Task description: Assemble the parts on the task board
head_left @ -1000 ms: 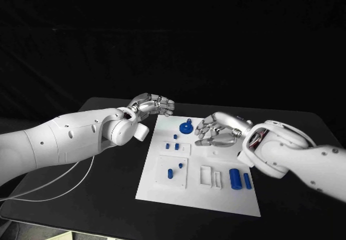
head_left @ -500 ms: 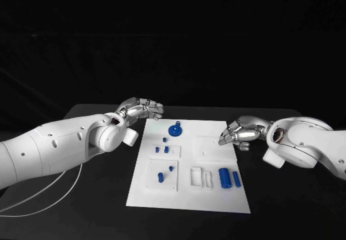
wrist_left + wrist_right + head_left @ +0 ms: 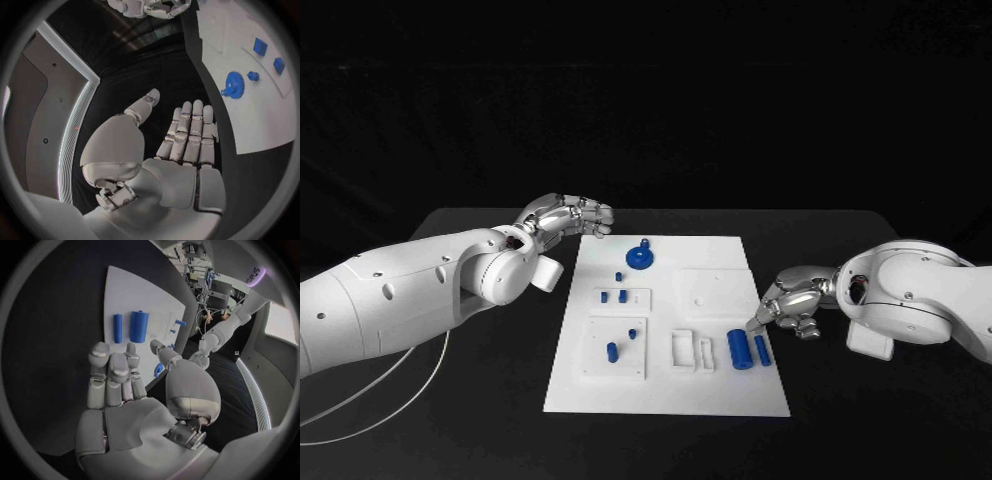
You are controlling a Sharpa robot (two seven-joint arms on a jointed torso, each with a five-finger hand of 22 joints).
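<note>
1. The black table (image 3: 473,400) carries the white task board (image 3: 668,390) in its middle, with the long side running away from the robot.
2. The left arm (image 3: 387,300) comes in beside the board's far left corner. A white cable (image 3: 387,400) loops over the table beneath it.
3. The right arm (image 3: 935,300) lies over the table off the board's right edge.
4. The left hand (image 3: 567,217) hovers just off the board's far left corner, holding nothing; in the left wrist view its fingers (image 3: 187,130) lie straight and close side by side, thumb apart.
5. The right hand (image 3: 790,298) sits at the board's right edge, near the two cylinders, empty, with fingers curled and the thumb close to the index finger.
6. The blue gear (image 3: 638,258) stands near the board's far end, clear of both hands.
7. The thick blue cylinder (image 3: 740,348) and the thin blue cylinder (image 3: 763,348) lie side by side near the right edge.
8. Small blue pegs (image 3: 612,351) stand in the raised white blocks on the board's left half.
</note>
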